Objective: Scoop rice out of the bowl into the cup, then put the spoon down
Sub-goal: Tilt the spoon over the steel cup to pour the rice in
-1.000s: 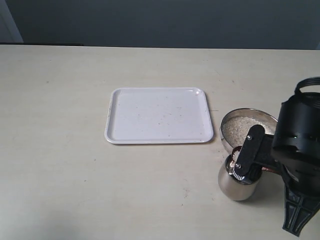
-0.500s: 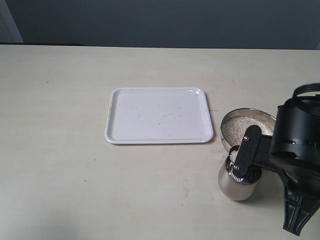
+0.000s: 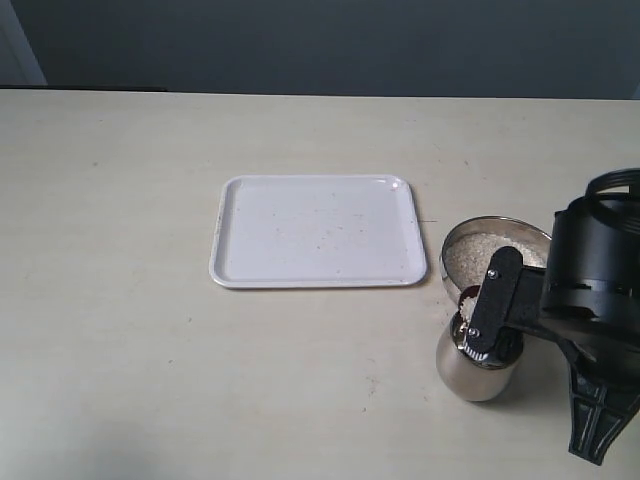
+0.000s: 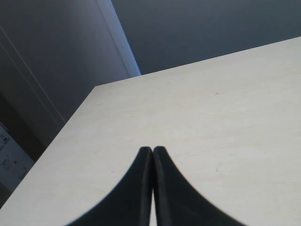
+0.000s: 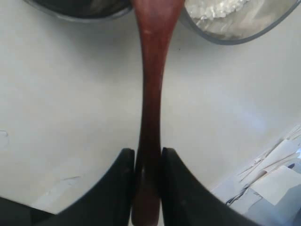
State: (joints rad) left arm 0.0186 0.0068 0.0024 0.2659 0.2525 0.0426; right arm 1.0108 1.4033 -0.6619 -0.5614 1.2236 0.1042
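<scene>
One spoon [image 5: 150, 94], clamped in the right pincer [image 5: 148, 157], seemingly tips rice [image 3: 478, 256] over the cup [image 3: 478, 372]. Next: lay it beside the cup.

The pale surface [image 3: 120, 330] fills the frame. A white tray [image 3: 318, 232] lies on it in the middle. At the lower right stand a shiny bowl [image 3: 497, 221] and, just beside it, a cup [image 3: 478, 375].

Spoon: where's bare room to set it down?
The white tray is bare apart from a few specks. The table is open left of the tray and between the tray and the camera. Crowded: the right side, where bowl, cup and the right gripper holding the spoon bunch together.
</scene>
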